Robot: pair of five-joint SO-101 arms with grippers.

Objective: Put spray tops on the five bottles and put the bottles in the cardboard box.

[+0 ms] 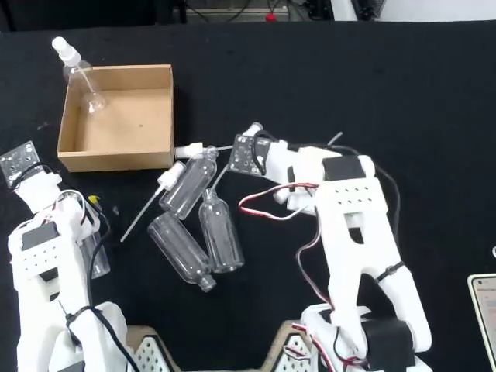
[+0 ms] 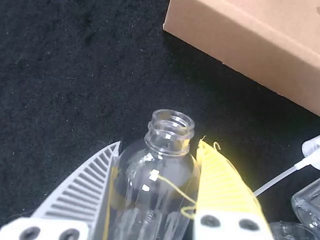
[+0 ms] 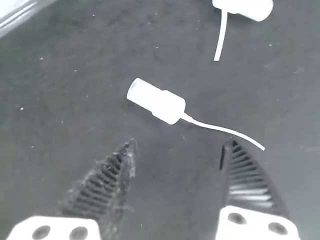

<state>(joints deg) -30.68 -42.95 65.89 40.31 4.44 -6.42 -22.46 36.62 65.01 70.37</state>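
No legible text, label, number or sign, not even on the cardboard box (image 1: pixel 108 160).

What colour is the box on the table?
Plain light brown. The cardboard box shows best in the high view.

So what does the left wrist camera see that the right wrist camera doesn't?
Left wrist view, not the right: the left gripper shut on a clear bottle with an open, capless neck, and a corner of the cardboard box. Right wrist view, not the left: the right gripper open near a white spray top lying on its side, plus a second spray top at the edge. Shared: the black table; the left view also catches a loose top, but I cannot tell whether it is one of those two.
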